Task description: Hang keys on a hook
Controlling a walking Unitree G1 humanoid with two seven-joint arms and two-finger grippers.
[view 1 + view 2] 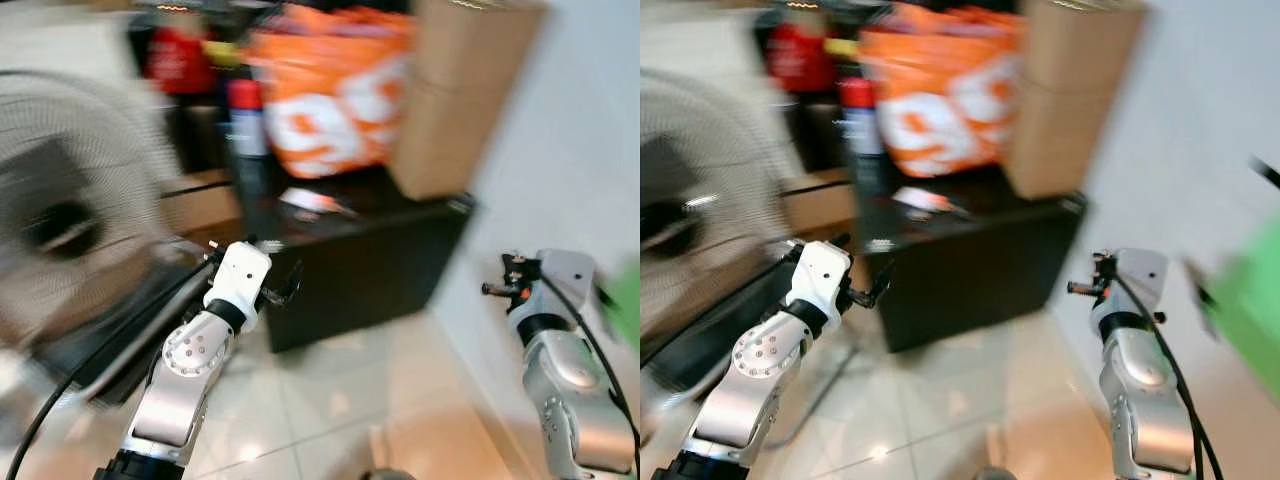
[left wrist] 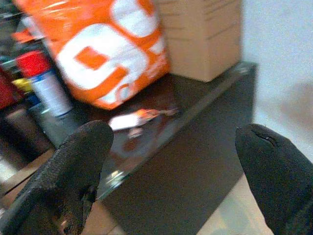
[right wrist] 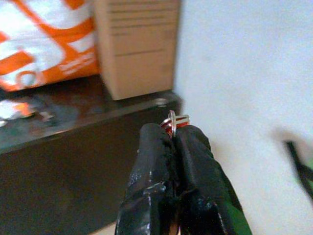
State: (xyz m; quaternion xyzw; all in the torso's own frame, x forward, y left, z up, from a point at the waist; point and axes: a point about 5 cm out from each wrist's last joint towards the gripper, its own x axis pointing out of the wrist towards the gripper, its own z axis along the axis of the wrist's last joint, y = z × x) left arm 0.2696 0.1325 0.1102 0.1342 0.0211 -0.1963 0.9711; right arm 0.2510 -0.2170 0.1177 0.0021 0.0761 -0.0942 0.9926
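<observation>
My right gripper (image 3: pixel 171 133) is shut on the keys (image 3: pixel 174 119); a silver ring with a bit of red pokes out above the pressed black fingertips. It is held up near the white wall (image 3: pixel 244 73), to the right of the black cabinet (image 1: pixel 370 260). In the head views, which are blurred, the right gripper (image 1: pixel 495 287) sits at mid-height on the right. My left gripper (image 2: pixel 176 142) is open and empty, raised in front of the cabinet's left corner, and shows as the left gripper (image 1: pixel 285 288) in the left eye view.
On the cabinet stand an orange bag (image 1: pixel 330 90), a cardboard box (image 1: pixel 460 90) and a spray can (image 1: pixel 245 120). A large fan (image 1: pixel 70 200) is at the left. A blurred green thing (image 1: pixel 1240 300) and a dark shape (image 3: pixel 298 159) lie against the wall. The floor is tiled.
</observation>
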